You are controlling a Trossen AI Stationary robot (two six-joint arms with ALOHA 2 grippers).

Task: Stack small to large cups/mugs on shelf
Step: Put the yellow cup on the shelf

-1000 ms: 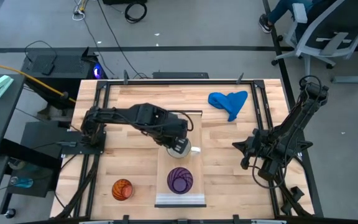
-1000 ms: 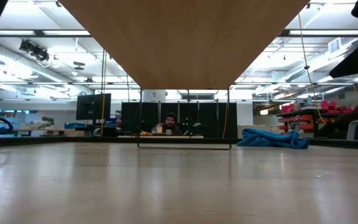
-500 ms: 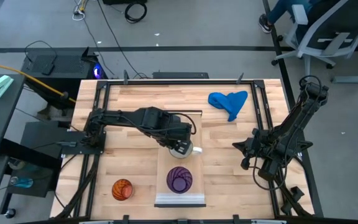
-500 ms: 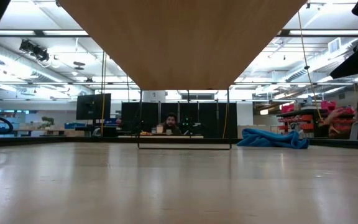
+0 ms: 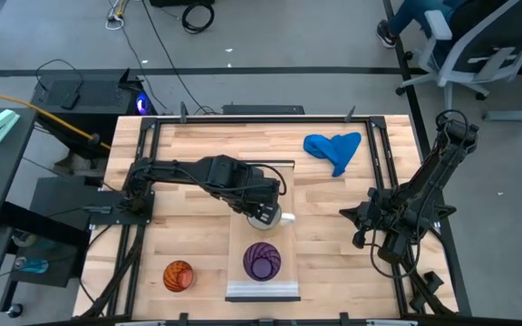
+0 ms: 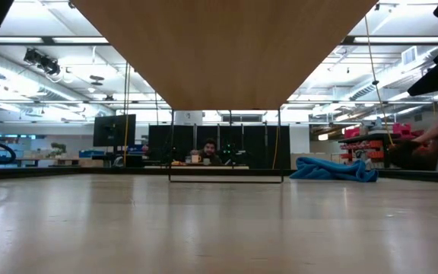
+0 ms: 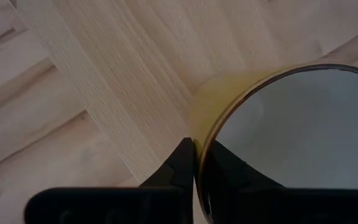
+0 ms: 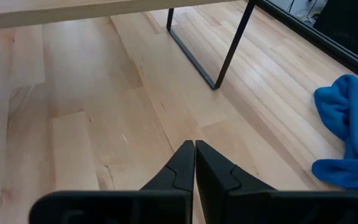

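A wide butcher-block wooden tabletop (image 5: 188,154) fills the high view, framed by black metal rails, with grey floor, cables and an office chair around it. The low view looks across the boards under the long light wooden shelf plank (image 5: 263,237) toward a workshop with monitors, where a seated person (image 6: 207,151) sits far behind. A crumpled blue cloth (image 5: 333,149) lies near the far right corner, well apart from the action.

On the shelf, the purple ribbed cup (image 5: 262,261) stands near the pale metal end, with bare plank between it and the white mug with a handle (image 5: 268,217), which sits further up the plank. The orange ribbed cup (image 5: 178,275) waits on the tabletop left of the shelf, near the front edge, with open wood all around it.

The left gripper (image 5: 261,212) is right over the mug; the left wrist view shows the fingers (image 7: 182,165) clamped on the mug's gold-toned rim, one inside, one outside. The right gripper (image 8: 194,163) hangs at the table's right side, fingers pressed together, holding nothing.
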